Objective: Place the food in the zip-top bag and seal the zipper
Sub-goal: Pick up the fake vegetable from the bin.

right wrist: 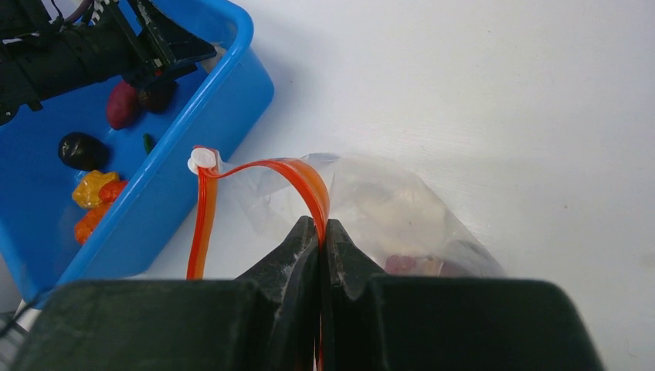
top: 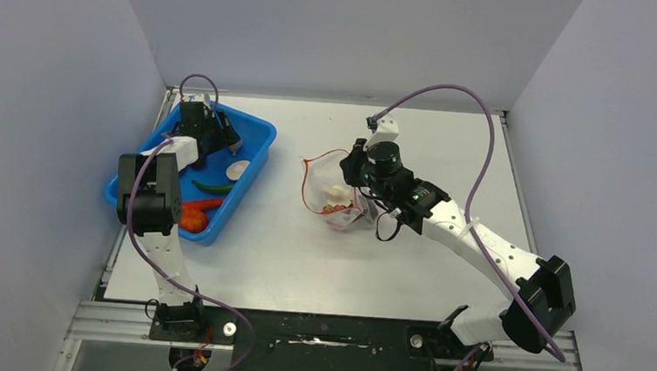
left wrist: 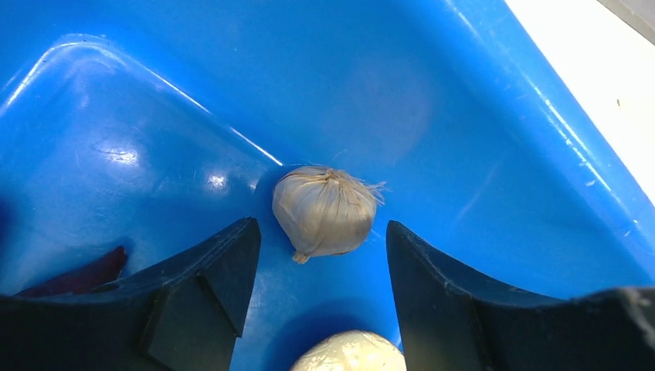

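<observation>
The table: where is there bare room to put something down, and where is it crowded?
Bare table lies between the blue bin and the bag, along the near edge in front of the bag, and at the far right corner. Crowded: the bin, with food pieces and the open left gripper; and the bag, where the right gripper pinches its red strip.

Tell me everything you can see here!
blue bin: one, blue, table's left side
garlic: one, whitish, in the bin
green piece: one, green, in the bin
red piece: one, red, in the bin
orange piece: one, orange, bin's near end
black piece: one, black, in the bin
zip-top bag: one, clear, mid-table, food pieces inside
zipper: one, red, along the bag's mouth
table: one, white, under everything
left end effector: one, black, open in the bin, either side of the garlic, not touching
right end effector: one, black, shut on the zipper
</observation>
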You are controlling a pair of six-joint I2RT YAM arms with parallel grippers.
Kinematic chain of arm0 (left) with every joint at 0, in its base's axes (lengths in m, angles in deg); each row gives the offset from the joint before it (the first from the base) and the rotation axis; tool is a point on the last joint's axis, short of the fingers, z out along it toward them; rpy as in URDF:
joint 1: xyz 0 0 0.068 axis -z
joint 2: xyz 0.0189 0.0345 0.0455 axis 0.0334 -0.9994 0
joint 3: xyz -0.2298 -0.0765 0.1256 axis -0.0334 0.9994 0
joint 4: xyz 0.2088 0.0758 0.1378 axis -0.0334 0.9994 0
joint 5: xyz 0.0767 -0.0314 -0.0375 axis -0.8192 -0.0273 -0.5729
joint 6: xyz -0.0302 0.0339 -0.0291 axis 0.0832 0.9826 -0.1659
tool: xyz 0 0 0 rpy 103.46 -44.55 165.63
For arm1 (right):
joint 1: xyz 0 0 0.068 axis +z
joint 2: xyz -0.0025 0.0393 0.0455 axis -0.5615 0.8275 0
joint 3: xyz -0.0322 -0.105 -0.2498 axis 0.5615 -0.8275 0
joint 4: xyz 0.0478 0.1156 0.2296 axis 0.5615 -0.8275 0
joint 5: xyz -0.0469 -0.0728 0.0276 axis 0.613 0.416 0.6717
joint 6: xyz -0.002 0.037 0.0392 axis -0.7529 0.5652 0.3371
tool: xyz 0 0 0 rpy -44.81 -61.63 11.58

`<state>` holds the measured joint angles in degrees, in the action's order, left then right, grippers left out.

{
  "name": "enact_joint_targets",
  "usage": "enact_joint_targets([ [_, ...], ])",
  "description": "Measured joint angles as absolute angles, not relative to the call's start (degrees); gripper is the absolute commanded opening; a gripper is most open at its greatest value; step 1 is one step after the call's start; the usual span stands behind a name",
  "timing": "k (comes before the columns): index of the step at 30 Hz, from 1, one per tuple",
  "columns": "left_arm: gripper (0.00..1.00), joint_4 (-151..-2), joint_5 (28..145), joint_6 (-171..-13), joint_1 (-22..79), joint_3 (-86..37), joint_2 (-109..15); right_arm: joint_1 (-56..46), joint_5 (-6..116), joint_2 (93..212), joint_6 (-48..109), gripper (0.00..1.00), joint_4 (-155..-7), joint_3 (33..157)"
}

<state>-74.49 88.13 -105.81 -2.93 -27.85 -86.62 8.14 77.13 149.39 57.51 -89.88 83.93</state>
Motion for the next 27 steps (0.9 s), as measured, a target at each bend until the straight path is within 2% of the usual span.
enact_joint_targets([
  [4,0.56,-74.62,88.89,-106.14,-2.93,-27.85,-86.91,8.14,76.01,150.57,58.03,0.00,-89.72,84.20],
  [8,0.48,-74.68,89.07,-106.32,-2.91,-27.85,-86.91,8.14,75.73,150.62,58.27,0.00,-89.38,84.24],
  [18,0.47,-75.23,89.68,-106.62,-2.91,-28.27,-89.16,8.14,75.31,150.57,58.21,0.00,-88.61,84.24],
  [23,0.42,-74.55,89.46,-106.58,-2.91,-29.03,-89.29,8.14,75.36,150.57,58.23,0.00,-88.63,84.24],
  [27,0.34,-74.27,89.26,-106.54,-2.89,-29.08,-89.27,8.14,75.36,150.27,58.42,0.00,-88.63,84.24],
])
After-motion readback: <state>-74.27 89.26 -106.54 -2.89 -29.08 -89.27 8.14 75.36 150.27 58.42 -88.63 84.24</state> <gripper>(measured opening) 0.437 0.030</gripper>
